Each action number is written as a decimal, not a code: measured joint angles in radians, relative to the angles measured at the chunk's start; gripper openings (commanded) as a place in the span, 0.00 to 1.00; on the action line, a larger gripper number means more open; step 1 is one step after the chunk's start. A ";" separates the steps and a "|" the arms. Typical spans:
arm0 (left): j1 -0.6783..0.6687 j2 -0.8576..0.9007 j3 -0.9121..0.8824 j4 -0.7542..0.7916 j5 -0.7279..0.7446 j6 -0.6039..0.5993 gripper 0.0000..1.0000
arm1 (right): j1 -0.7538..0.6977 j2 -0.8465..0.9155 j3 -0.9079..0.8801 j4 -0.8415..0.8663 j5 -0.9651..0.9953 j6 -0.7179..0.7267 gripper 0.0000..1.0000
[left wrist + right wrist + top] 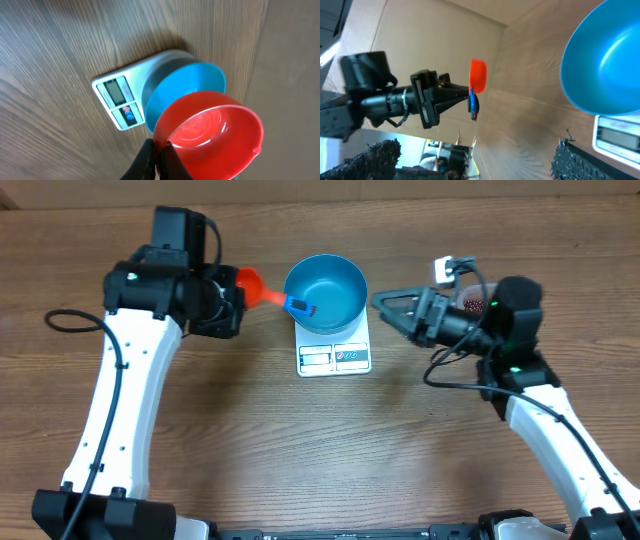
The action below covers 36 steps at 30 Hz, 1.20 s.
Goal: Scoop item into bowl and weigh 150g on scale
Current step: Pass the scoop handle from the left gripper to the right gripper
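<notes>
Judging by their look, the beans (pixel 474 305) are small, hard and dry. They will likely pour freely, roll and bounce, and slide off a tilted or heaped scoop. Pinching them is no use: they want lifting in the cup of the red scoop (pixel 210 130), carried level and tipped slowly so the weight creeps up in small steps. Only a small dark red patch of them shows in the overhead view, on the far right side of the table (pixel 300 440), just behind the right arm's wrist and mostly hidden by it. The left gripper (pixel 159 152) is clenched on the scoop at the edge of its cup. It sits just left of the blue bowl (pixel 325 292), with the blue end of the scoop's handle reaching over the bowl's near rim. The cup looks empty, and so does the bowl, which rests on the white scale (pixel 335 358) at mid-table. The beans therefore lie well apart from this pincer, on the far side of bowl and scale. The right gripper (pixel 392 310) is released, jaws spread wide and holding nothing. It points at the bowl from just beside it, with the beans close behind.
</notes>
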 measured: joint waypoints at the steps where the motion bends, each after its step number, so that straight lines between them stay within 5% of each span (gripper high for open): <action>1: -0.013 0.000 0.000 0.002 0.000 -0.013 0.04 | 0.016 0.000 0.000 0.000 0.020 0.008 0.99; 10: -0.109 0.000 0.000 0.048 0.000 -0.071 0.04 | 0.097 0.000 0.000 0.003 0.154 0.049 0.99; 18: -0.195 0.000 0.000 0.097 -0.010 -0.105 0.05 | 0.108 0.000 0.000 0.003 0.186 0.052 0.76; 31: -0.239 0.028 0.000 0.121 -0.035 -0.141 0.04 | 0.108 0.000 0.000 0.003 0.191 0.055 0.63; 36: -0.245 0.073 0.000 0.150 -0.022 -0.142 0.04 | 0.108 0.000 0.000 0.003 0.192 0.054 0.50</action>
